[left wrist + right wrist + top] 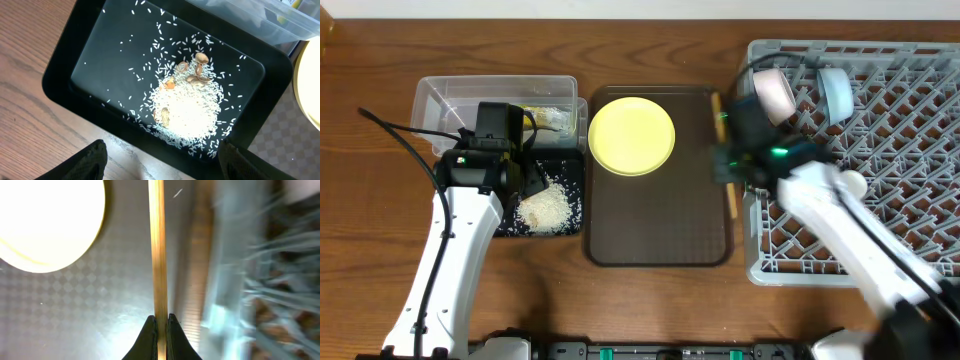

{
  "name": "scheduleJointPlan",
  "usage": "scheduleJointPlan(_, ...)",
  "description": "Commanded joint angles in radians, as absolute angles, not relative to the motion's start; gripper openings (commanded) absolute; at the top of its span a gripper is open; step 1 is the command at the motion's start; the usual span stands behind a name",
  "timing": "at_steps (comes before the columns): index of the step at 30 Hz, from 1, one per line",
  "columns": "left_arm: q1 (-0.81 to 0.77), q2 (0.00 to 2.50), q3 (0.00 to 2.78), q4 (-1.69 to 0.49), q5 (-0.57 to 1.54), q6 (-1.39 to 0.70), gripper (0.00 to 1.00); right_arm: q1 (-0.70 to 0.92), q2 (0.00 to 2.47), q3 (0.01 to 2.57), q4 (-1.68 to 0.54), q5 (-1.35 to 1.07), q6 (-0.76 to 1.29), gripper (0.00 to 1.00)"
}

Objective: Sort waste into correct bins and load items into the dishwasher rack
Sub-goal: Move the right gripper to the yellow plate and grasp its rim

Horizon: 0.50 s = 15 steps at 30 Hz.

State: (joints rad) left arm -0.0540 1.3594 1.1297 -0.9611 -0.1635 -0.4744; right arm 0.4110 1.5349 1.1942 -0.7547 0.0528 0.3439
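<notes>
Clamping | wooden chopstick (158, 245) is being held in narrowed jaws of the right gripper (160, 322), for loading into dishwasher rack (880, 170) just to its right | left gripper (165, 165) is being held wide over rice scraps (186, 115).

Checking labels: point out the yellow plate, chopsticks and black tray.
yellow plate (632, 135): overhead, centre of plate.
chopsticks (157, 245): right wrist, mid-shaft.
black tray (57, 75): left wrist, left rim.

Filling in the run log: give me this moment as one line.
left gripper open above black tray of rice | right gripper shut on chopsticks | yellow plate on brown tray
</notes>
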Motion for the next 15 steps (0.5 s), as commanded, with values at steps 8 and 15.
scheduleJointPlan(8,-0.049,1.352,1.122,-0.960,-0.165,-0.477,0.74,0.224,1.462,1.171,-0.884,0.036,0.192,0.01)
scheduleJointPlan(15,-0.049,1.352,1.122,-0.960,-0.165,-0.477,0.74,0.215,1.534,1.101,-0.830,0.036,0.193,0.01)
